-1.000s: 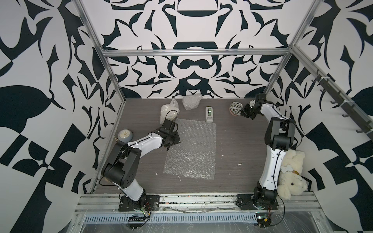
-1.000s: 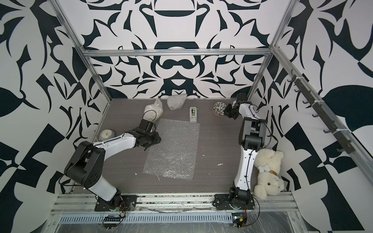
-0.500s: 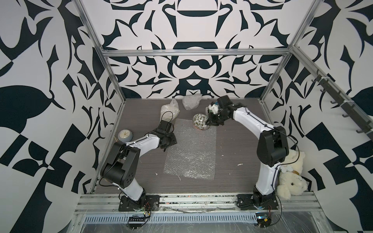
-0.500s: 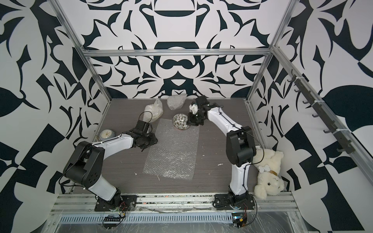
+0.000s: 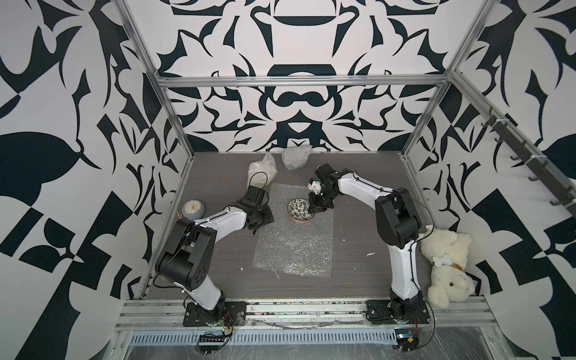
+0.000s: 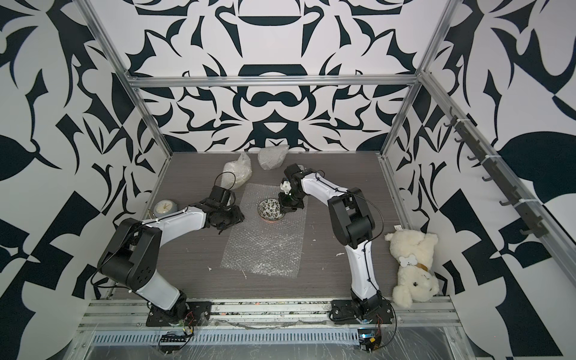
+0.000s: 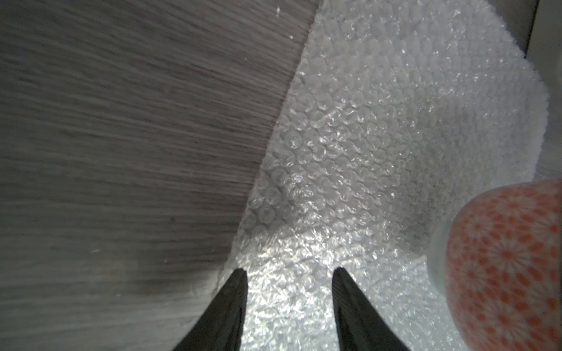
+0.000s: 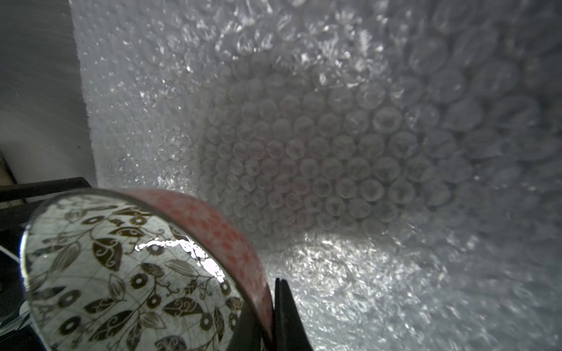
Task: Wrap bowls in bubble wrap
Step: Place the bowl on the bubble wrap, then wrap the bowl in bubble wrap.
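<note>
A bowl [image 5: 297, 209] [image 6: 269, 209], black-and-white floral inside and red-patterned outside [image 7: 504, 267], sits tilted over the far end of a flat bubble wrap sheet [image 5: 296, 246] [image 6: 265, 249]. Whether it touches the sheet I cannot tell. My right gripper [image 5: 312, 206] [image 8: 269, 304] is shut on the bowl's rim [image 8: 243, 252], one finger inside and one outside. My left gripper [image 5: 259, 222] [image 7: 290, 272] is open at the sheet's left edge [image 7: 261, 170], with nothing between its fingertips.
Two crumpled bubble wrap bundles [image 5: 262, 170] [image 5: 296, 157] lie near the back wall. A small round clock [image 5: 193, 209] stands at the left wall. A white teddy bear [image 5: 448, 268] lies at the right wall. Metal frame posts mark the corners.
My right arm has swung from the back right corner leftward, carrying the bowl to the far end of the sheet. The left gripper has stayed at the sheet's left edge.
</note>
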Robot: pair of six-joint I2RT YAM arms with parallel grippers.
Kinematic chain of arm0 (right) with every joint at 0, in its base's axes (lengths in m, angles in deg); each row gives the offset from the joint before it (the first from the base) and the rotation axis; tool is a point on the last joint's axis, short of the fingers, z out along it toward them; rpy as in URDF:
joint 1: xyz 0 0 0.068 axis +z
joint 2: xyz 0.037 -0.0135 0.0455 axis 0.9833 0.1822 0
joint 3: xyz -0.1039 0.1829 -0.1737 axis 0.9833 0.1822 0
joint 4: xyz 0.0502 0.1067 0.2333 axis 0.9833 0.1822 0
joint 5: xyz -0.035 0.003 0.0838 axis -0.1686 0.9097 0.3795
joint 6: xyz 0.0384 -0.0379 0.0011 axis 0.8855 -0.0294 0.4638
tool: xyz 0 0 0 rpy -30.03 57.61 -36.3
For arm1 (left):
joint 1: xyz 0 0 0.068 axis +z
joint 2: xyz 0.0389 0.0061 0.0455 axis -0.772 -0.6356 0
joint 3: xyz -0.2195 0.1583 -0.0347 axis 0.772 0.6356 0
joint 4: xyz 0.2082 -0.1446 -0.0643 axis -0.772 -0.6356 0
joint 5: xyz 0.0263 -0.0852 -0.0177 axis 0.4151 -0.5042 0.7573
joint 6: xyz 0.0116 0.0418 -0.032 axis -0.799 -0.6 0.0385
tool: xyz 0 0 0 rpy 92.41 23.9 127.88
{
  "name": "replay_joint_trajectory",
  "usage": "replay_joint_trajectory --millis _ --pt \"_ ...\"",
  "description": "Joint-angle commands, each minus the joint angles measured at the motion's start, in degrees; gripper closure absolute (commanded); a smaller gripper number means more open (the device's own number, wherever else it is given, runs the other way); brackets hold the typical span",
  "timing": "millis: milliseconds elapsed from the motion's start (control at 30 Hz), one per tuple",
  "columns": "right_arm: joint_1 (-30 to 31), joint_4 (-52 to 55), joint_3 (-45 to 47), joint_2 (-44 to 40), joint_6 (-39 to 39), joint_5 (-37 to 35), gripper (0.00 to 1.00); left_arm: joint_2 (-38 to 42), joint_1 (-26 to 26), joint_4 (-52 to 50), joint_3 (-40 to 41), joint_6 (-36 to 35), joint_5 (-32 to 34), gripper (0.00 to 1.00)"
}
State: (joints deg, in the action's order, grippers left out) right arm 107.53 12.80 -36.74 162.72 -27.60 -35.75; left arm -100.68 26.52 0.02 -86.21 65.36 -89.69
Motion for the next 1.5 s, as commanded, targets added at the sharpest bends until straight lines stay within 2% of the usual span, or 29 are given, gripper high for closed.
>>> replay_joint_trajectory --millis 0,433,633,733,833,933,1033,1200,1467 --pt "1.6 1.7 -2.8 -1.9 -1.2 -0.1 1.0 1.0 0.2 1.0 1.4 -0.7 -1.0 0.51" --pt "3.2 3.6 -2.4 -1.4 -1.7 -4.3 1.0 3.5 0.1 1.8 2.0 -0.9 -1.3 0.5" --pt "3.4 2.8 -2.2 -2.7 -1.8 -3.9 0.74 5.0 0.1 2.1 2.1 -0.7 -1.4 0.5" --pt "3.4 2.0 -1.9 -4.3 -1.5 -3.6 0.68 5.8 0.0 2.8 2.3 -0.5 -2.1 0.5" --pt "2.7 1.4 -1.6 -6.5 -1.4 -3.4 0.66 6.1 -0.4 3.8 2.4 -0.4 -3.1 0.5" --pt "-0.4 -0.7 0.0 -9.1 -0.5 -3.7 0.66 5.8 -1.1 5.4 2.5 -0.4 -4.4 0.51" --pt "-6.4 -5.3 3.7 -10.8 1.9 -3.8 0.65 4.6 -2.2 6.8 2.2 -0.4 -5.9 0.51" --pt "-15.2 -11.9 6.8 -8.9 5.2 -1.9 0.63 1.5 -4.2 8.2 0.9 -0.3 -8.0 0.51" --pt "-18.5 -15.4 3.5 -1.7 5.9 -0.1 0.58 -0.8 -6.6 9.1 -0.3 0.9 -8.2 0.51"
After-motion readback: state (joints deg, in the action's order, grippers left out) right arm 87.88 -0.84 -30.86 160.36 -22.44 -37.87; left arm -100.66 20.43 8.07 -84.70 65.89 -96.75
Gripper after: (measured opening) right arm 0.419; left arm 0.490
